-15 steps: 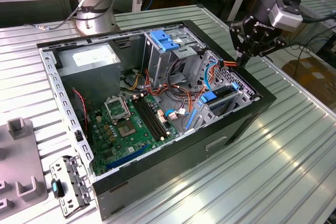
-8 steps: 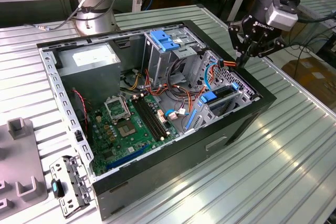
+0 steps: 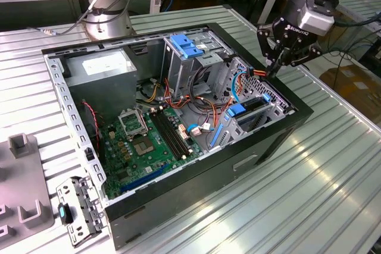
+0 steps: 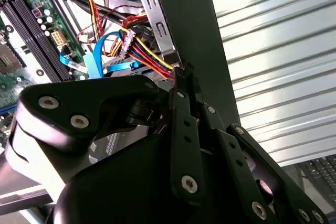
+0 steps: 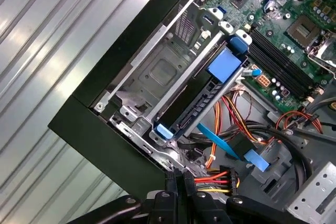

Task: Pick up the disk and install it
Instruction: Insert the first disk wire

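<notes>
While the tool (image 3: 278, 62) hangs with its fingers pressed together on a bundle of coloured wires (image 5: 212, 182) at the computer case's (image 3: 262, 141) rim, the disk (image 5: 202, 93) sits edge-up in its bay inside the case.

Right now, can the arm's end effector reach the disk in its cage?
Probably yes: the case lies open, the disk has an exposed edge, and the end effector hangs close by. Cables near its tip might snag.
</notes>
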Controlling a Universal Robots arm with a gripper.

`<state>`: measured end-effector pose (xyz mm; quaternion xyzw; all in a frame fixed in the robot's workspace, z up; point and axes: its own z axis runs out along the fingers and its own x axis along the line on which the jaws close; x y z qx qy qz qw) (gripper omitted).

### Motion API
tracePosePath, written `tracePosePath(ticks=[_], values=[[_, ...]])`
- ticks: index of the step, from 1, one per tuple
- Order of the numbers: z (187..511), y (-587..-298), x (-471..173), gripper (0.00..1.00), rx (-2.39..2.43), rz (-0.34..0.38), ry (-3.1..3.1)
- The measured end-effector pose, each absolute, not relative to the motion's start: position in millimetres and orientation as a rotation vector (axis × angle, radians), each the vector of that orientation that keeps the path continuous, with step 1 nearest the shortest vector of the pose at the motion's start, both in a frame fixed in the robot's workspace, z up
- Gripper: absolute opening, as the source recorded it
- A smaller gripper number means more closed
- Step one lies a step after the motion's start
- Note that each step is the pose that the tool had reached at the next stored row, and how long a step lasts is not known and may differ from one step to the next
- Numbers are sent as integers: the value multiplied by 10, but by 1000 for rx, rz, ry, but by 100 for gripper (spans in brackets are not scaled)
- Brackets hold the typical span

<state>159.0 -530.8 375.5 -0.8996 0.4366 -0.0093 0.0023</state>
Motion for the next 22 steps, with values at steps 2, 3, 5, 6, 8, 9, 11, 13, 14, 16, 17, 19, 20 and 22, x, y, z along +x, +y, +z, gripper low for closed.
tracePosePath(ticks=[2, 3, 5, 6, 8, 9, 11, 13, 14, 16, 17, 19, 20, 22], values=[[3755, -5308, 1589, 16, -2779, -29, 1456], [3755, -5308, 1589, 16, -2765, -29, 1482], [3755, -5306, 1579, 16, -2755, -30, 1503], [3755, -5307, 1560, 16, -2754, -30, 1505], [3755, -5308, 1538, 16, -2753, -30, 1506], [3754, -5307, 1538, 16, -2742, -30, 1525], [3755, -5308, 1538, 16, -2720, -30, 1565], [3754, -5308, 1537, 16, -2684, -30, 1626], [3754, -5308, 1537, 16, -2674, -30, 1644], [3755, -5307, 1537, 16, -2632, -30, 1712], [3755, -5307, 1537, 16, -2617, -30, 1735], [3755, -5306, 1528, 16, -2611, -30, 1744], [3755, -5306, 1510, 16, -2610, -30, 1745], [3755, -5308, 1483, 16, -2608, -30, 1748]])
